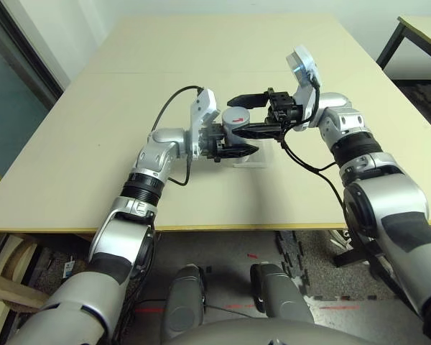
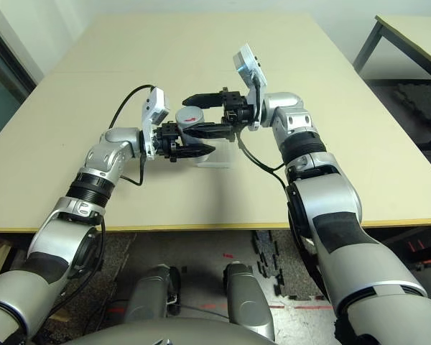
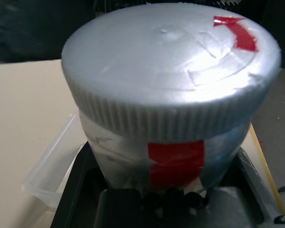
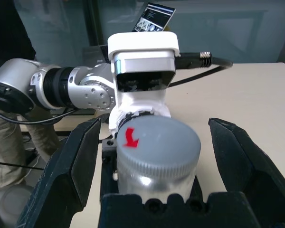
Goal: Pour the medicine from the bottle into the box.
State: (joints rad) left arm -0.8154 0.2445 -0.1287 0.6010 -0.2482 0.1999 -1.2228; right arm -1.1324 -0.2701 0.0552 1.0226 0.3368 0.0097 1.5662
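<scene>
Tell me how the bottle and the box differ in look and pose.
The bottle is silver-grey with red marks, while the box is clear and translucent. The bottle is a cylinder under a ribbed round cap; the box is a shallow tray with low walls. The bottle stands upright in the left gripper's grip, whereas the box rests on the table. Neither is in the right gripper.

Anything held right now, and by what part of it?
Yes: the left gripper holds the bottle by its body, below the cap.
</scene>
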